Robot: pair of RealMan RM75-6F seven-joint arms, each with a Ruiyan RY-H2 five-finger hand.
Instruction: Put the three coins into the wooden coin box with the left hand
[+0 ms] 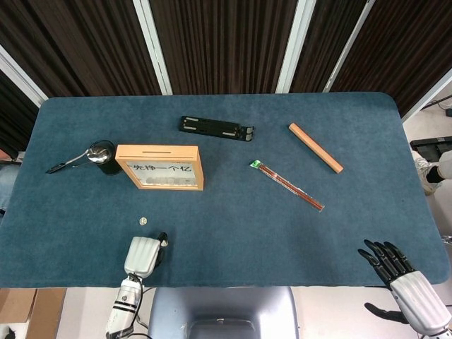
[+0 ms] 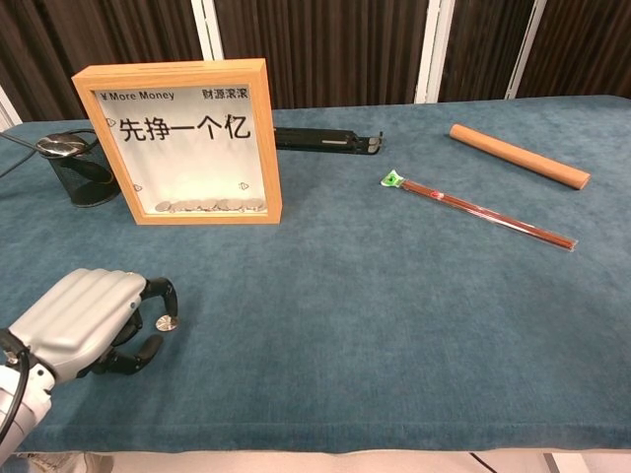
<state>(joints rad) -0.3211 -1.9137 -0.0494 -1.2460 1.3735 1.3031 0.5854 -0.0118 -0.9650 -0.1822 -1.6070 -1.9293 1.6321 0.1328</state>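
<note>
Chest view: coin (image 2: 167, 322) sits at the tips of the left hand (image 2: 84, 320), near the front-left corner of the counter (image 2: 394, 325), in front of the wooden coin box (image 2: 177, 141).
Left hand: fingers (image 2: 158, 292) curled over the coin. Contact looks likely, but I cannot tell whether it is pinched or just lying on the cloth.
Second coin: head view shows one (image 1: 143, 221) loose on the counter, between the box (image 1: 159, 167) and the left hand (image 1: 143, 254), just ahead of the fingers.
Third coin: not found loose anywhere. Some coins lie in the bottom of the box behind the window.
Key relation: box is straight ahead of the left hand, slightly to its right. The slot is on the top edge, long axis running left-right across the counter, so the coin should go in edge-down and parallel to that line.
Nearer hand: left, by a wide margin. Right hand (image 1: 402, 279) is off the front-right corner, fingers spread, holding nothing.
Path: nothing stands between the hand and the box except the loose coin.
Around the box: black cup (image 2: 82, 175) with a spoon (image 1: 74, 159) on its left; black flat holder (image 2: 325, 140) behind and to the right.
Further right of the box: packaged red chopsticks (image 2: 478, 209), then wooden rod (image 2: 519, 156), both well apart from the route.
Risk: thin coin on napped cloth, so I'd expect it to slip on lift.
</note>
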